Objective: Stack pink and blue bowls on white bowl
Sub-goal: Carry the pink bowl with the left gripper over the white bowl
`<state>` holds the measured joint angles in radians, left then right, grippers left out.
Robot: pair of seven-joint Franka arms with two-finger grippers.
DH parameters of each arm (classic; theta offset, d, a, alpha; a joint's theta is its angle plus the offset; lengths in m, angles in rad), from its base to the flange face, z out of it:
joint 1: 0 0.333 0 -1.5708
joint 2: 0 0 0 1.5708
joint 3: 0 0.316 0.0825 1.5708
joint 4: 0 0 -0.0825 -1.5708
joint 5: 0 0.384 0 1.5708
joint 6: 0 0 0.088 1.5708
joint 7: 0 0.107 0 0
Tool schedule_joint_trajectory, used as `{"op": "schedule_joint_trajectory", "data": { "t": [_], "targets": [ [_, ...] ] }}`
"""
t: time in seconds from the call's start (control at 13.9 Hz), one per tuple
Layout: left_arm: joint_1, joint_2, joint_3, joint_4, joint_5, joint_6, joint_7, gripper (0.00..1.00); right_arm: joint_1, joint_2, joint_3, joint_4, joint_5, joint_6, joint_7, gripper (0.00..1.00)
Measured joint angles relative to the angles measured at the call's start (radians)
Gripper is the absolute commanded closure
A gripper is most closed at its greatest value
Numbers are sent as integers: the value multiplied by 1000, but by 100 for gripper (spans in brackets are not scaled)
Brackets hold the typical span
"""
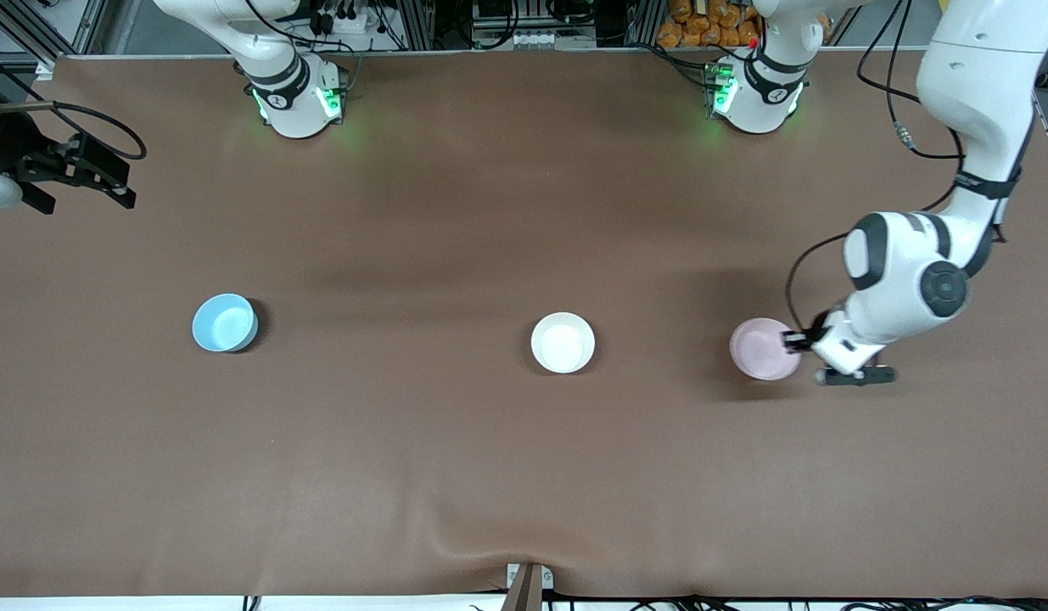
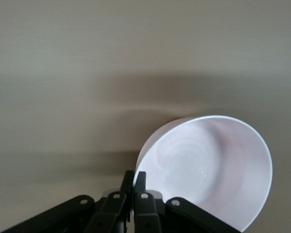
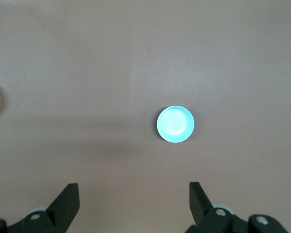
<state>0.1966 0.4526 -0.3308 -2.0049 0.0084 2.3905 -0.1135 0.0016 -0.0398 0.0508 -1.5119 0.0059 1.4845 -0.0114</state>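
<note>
On the brown table, two small round plastic bowls sit in a row with a third held just above the table, well apart. Taking the plain white bowl as the clock's centre in the front view, the pale pink bowl is at three o'clock, toward the left arm's end, and the light sky blue bowl at nine o'clock, toward the right arm's end. At the pink bowl's three o'clock edge, the left gripper has its fingers pinched tight on the rim; the left wrist view shows the bowl tilted. The right gripper waits high over the table edge at the right arm's end, fingers spread wide, with the blue bowl far below them.
</note>
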Motion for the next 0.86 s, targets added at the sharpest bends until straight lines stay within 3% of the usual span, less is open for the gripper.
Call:
{"op": "schedule_joint_trajectory", "data": {
  "t": [0.14,0.29,0.58,0.86],
  "targets": [
    [-18,-10,-109,24,0,-27,-85,100,-1,0,0,0,0,0,0,0],
    [-84,-10,-162,50,0,-36,-193,100,-2,0,-1,0,0,0,0,0],
    [-290,25,-164,132,0,-36,-474,100,-2,0,-1,0,1,0,0,0],
    [-349,107,-157,201,0,-36,-531,100,-2,0,-1,0,2,0,0,0]
  ]
}}
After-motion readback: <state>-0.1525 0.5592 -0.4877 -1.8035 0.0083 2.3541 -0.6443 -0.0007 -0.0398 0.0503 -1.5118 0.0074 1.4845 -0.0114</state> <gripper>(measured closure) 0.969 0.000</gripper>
